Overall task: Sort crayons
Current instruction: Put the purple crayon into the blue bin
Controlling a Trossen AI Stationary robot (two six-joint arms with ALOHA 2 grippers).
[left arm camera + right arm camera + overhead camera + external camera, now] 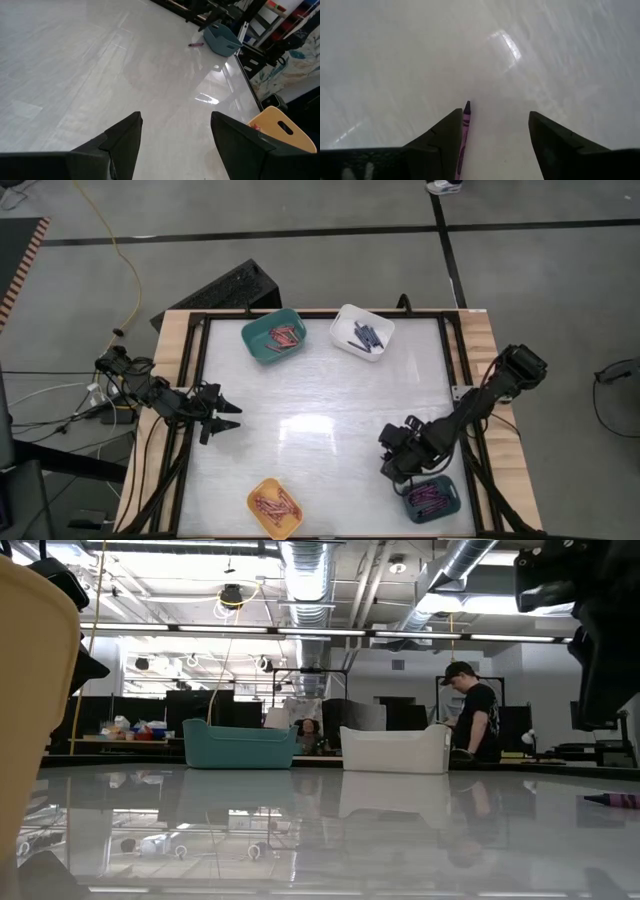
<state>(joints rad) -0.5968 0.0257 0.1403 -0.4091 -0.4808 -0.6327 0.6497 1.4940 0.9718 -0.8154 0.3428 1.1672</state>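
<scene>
Right fingers [495, 137] spread low beside magenta crayon [464, 131]

Glossy white surface [320, 430], smooth, mirroring ceiling lights. Pale bare wood along its frame [172, 340]. Smooth plastic bins on it: teal [273, 336], white [362, 332], yellow [275, 507]. Matt paper wrap on the purple crayon [464, 135] near the matt black jaws.

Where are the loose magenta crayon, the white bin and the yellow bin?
Magenta crayon [464, 131], right wrist view, wrapped shaft.
White bin [345, 321], high view, rim.
Yellow bin [257, 493], high view, rim.
</scene>
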